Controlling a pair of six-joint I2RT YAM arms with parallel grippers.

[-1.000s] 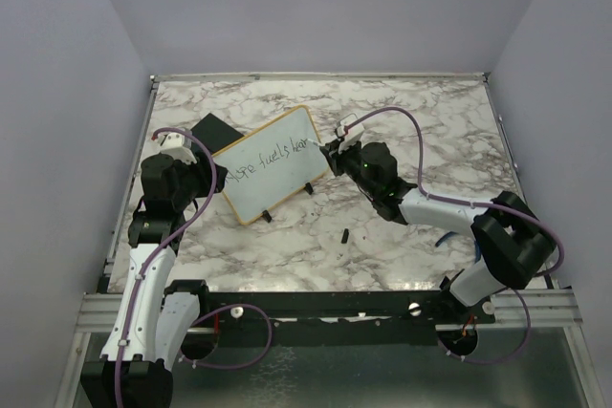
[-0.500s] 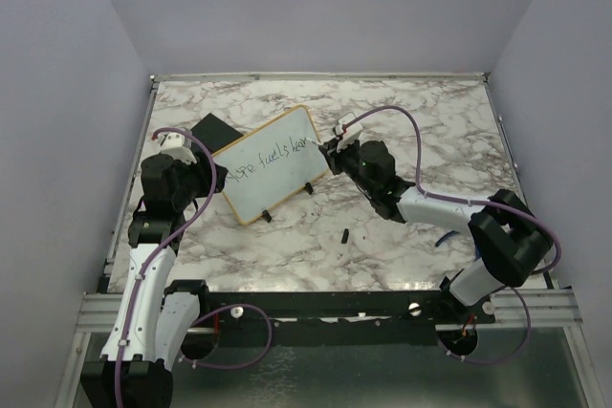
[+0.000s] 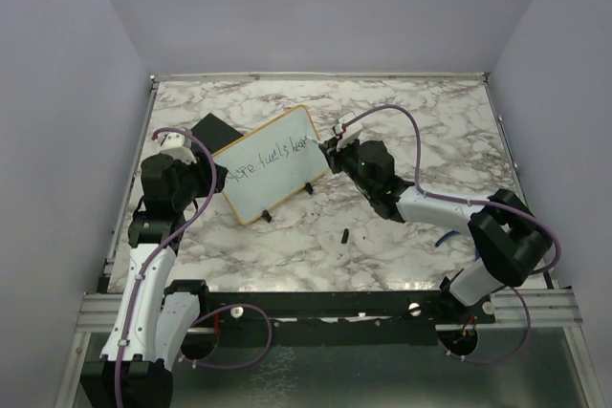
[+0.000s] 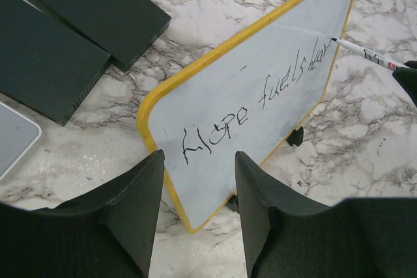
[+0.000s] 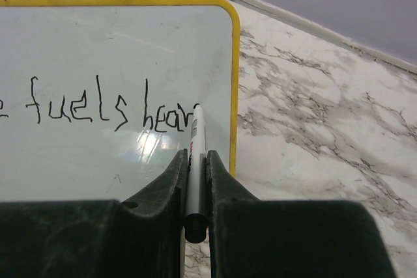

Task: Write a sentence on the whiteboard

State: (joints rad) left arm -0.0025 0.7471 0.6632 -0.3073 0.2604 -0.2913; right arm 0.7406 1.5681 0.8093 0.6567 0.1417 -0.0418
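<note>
Whiteboard (image 3: 268, 161), rectangular, yellow-framed, stands at ten o'clock on the marbled surface (image 3: 421, 121). Left claw (image 4: 199, 161) hovers before its left end, part open and empty. Right claw (image 5: 197, 155) clamps a slim white marker (image 5: 197, 128), mid-word in the dark handwritten sentence (image 4: 260, 96); next strokes need room at three o'clock.

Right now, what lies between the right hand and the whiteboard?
A marker: the right hand is shut on it, and its tip meets the whiteboard at the end of the sentence. The right wrist view shows it best.
</note>
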